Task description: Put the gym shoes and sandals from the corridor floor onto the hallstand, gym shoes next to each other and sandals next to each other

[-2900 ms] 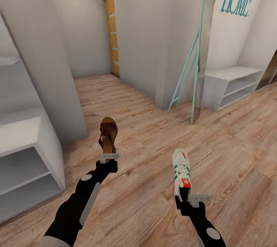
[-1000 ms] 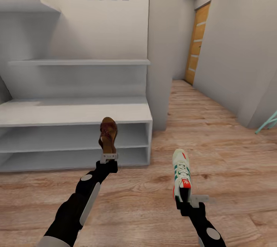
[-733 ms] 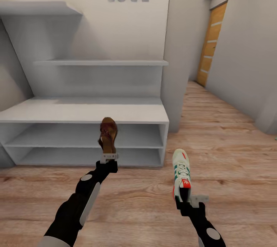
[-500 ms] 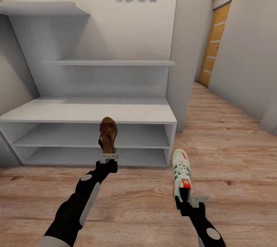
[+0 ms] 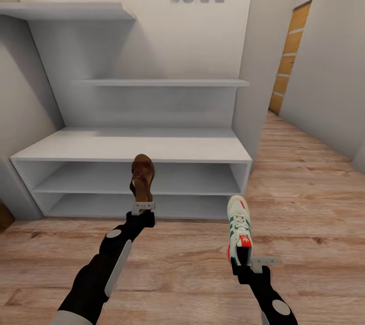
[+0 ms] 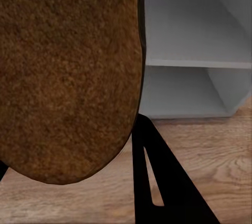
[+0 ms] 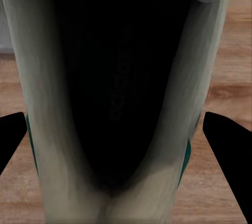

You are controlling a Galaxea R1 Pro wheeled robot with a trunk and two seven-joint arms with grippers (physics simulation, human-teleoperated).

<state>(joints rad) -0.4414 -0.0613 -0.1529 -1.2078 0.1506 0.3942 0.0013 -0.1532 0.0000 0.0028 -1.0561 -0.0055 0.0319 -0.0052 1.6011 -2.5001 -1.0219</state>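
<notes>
facing the hallstand (image 5: pixel 126 148), left gripper (image 5: pixel 143 207) jaws grip a sandal (image 5: pixel 142 177), right gripper (image 5: pixel 247 262) jaws a gym shoe (image 5: pixel 239 223).

You're facing the hallstand (image 5: pixel 152 146): bench top, two open shelf rows and two stepped upper shelves all bare, standing on the wood-plank corridor floor (image 5: pixel 304 203).
</notes>
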